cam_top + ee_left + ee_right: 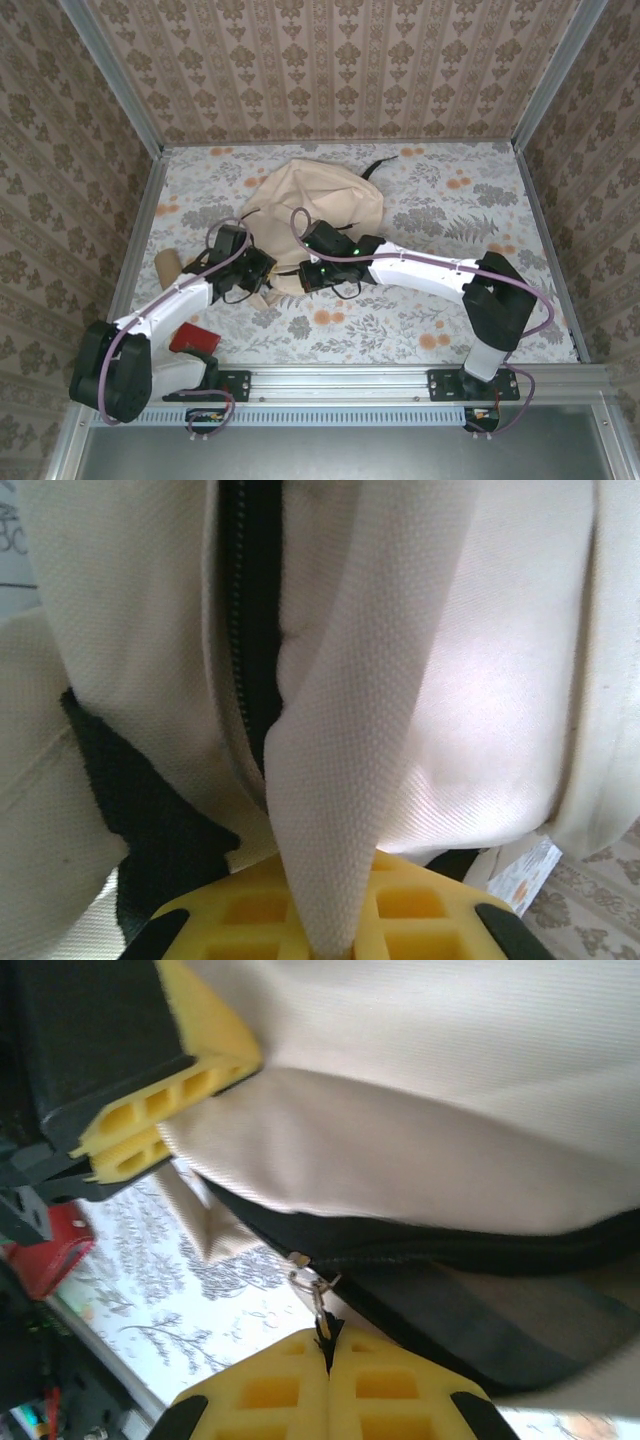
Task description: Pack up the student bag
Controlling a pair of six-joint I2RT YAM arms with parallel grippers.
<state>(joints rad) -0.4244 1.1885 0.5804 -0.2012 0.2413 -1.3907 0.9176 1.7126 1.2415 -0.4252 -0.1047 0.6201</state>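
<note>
The student bag (320, 200), a big beige fabric backpack, lies in the middle of the table with a black loop at its far side. Both grippers meet at its near edge. My left gripper (262, 272) is shut on a fold of the bag's beige fabric (340, 780), which runs down between the yellow fingers (240, 910) beside a dark zipper line (245, 600). My right gripper (328, 1345) is shut on the black tab of the metal zipper pull (318, 1300), below the bag's dark zipper band (450, 1250). The left gripper (125, 1140) also appears in the right wrist view, pinching the bag's edge.
A red object (193, 340) lies near the left arm's base, also in the right wrist view (45, 1250). A tan piece (165, 265) sits by the left wall. Patterned walls enclose the floral table (450, 210); a metal rail (350, 380) runs along the near edge.
</note>
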